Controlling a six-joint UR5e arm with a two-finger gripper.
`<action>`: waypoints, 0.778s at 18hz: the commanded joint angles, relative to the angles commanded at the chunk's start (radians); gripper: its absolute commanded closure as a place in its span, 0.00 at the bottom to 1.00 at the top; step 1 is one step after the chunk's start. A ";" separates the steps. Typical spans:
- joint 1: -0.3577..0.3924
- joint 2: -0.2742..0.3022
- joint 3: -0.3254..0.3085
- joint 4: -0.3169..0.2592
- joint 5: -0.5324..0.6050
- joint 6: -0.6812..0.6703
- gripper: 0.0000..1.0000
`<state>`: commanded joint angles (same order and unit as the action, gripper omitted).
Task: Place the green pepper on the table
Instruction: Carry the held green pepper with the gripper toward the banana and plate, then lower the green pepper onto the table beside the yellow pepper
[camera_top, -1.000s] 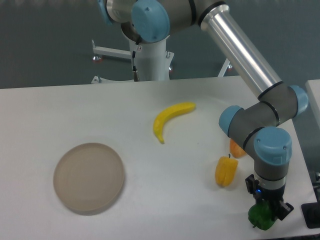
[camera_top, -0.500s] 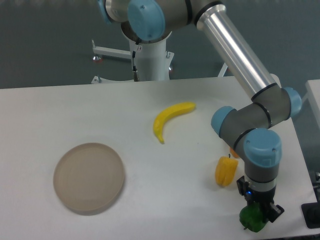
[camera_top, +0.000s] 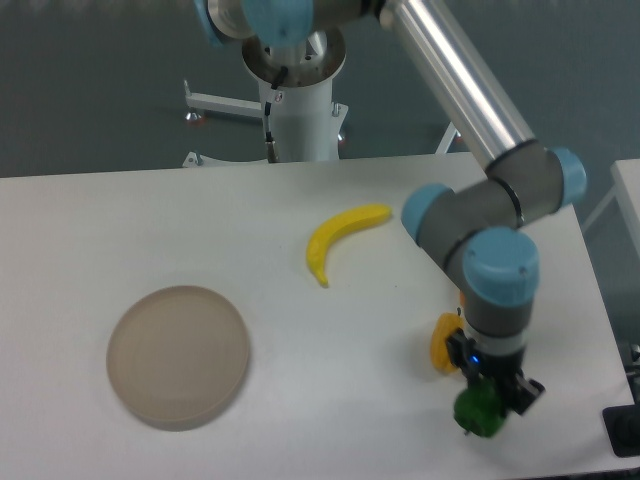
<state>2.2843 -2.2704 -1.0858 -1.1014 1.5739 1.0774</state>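
While the fingers (camera_top: 484, 403) clamp the green pepper (camera_top: 477, 413) over the desk (camera_top: 300, 400), a yellow pepper (camera_top: 443, 344) sits just beside.

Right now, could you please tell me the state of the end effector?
End effector: closed on the green pepper, carrying it near the table's right front area, beside the yellow pepper.

Arm bent low — gripper (camera_top: 487, 398) pointing down, fingers clamped.

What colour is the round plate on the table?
The round flat plate is beige, shown by the fixed camera.
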 joint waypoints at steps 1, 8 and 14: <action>-0.018 0.017 -0.034 0.002 -0.002 -0.067 0.60; -0.098 0.109 -0.190 0.012 -0.026 -0.322 0.60; -0.121 0.104 -0.286 0.164 -0.044 -0.344 0.60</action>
<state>2.1629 -2.1660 -1.3713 -0.9374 1.5295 0.7332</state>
